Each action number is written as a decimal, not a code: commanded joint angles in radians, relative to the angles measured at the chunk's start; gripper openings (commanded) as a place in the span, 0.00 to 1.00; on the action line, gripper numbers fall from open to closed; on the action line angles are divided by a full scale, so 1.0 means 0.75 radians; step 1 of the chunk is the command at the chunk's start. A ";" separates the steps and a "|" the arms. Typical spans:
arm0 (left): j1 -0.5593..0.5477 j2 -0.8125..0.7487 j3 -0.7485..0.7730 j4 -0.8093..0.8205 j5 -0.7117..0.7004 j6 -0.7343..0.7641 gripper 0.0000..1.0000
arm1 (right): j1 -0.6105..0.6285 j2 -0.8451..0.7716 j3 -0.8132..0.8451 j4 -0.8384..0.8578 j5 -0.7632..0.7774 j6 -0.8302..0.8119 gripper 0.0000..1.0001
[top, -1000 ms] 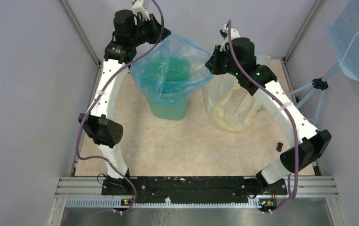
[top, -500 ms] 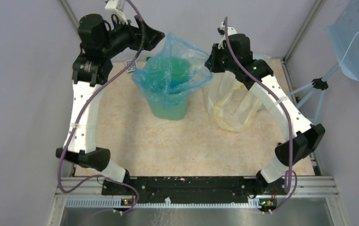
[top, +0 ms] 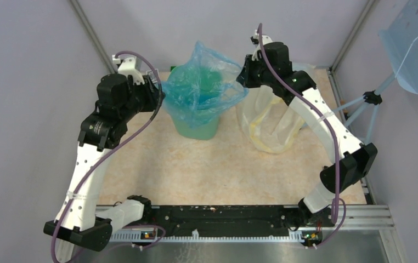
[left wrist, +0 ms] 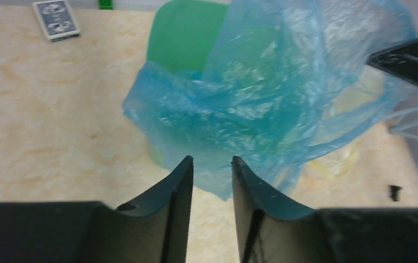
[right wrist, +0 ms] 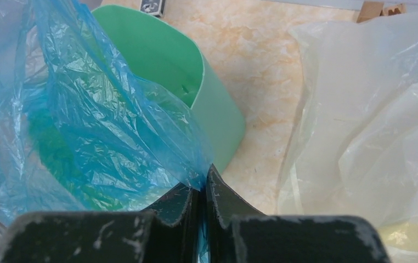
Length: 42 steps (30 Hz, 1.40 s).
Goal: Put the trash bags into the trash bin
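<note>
Trash bag (top: 204,90), thin blue crinkly film, is draped over & partly down inside the trash bin (top: 196,130), which stands upright on the bench (top: 196,175) toward the far edge, approx. mid-width. Bag mouth is loose & open: film hangs outside the rim on the near & left sides, covering the upper wall, while a peak of it rises above the bin at the back. Bin's lower wall & part of its far inner wall show bare green. Right jaws, on the right arm (top: 322,118) at the bag's right side, are clenched tight on a pinch of the blue film, holding that corner out past the bin's rim twd the bench's right edge. Left jaws, on the left arm (top: 89,159), are released w/ a clear gap btwn them, just off the bin's left side. They grip nothing; in the left wrist view the bag's hanging fold shows beyond the tips, touching or not can't tell. Clear plastic bag (top: 267,123) w/ a yellow band slumps on the bench just beside the bin, nearer the far right corner, partly behind the right arm. Small patterned card box (left wrist: 56,19) lies flat by the far edge, twd the far left corner, apart from the bin.
</note>
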 commanded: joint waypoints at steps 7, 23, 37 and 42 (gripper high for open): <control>0.008 0.028 -0.042 0.005 -0.299 0.017 0.00 | 0.004 -0.053 -0.060 0.030 -0.029 0.000 0.06; 0.025 0.389 0.000 0.308 0.205 -0.077 0.00 | 0.004 -0.085 -0.067 0.055 -0.106 -0.002 0.06; 0.025 0.655 0.132 0.317 0.189 -0.022 0.00 | 0.004 -0.101 -0.060 0.057 -0.152 -0.002 0.05; 0.025 0.643 0.495 -0.105 0.053 0.157 0.36 | 0.004 -0.115 -0.068 0.048 -0.150 -0.008 0.05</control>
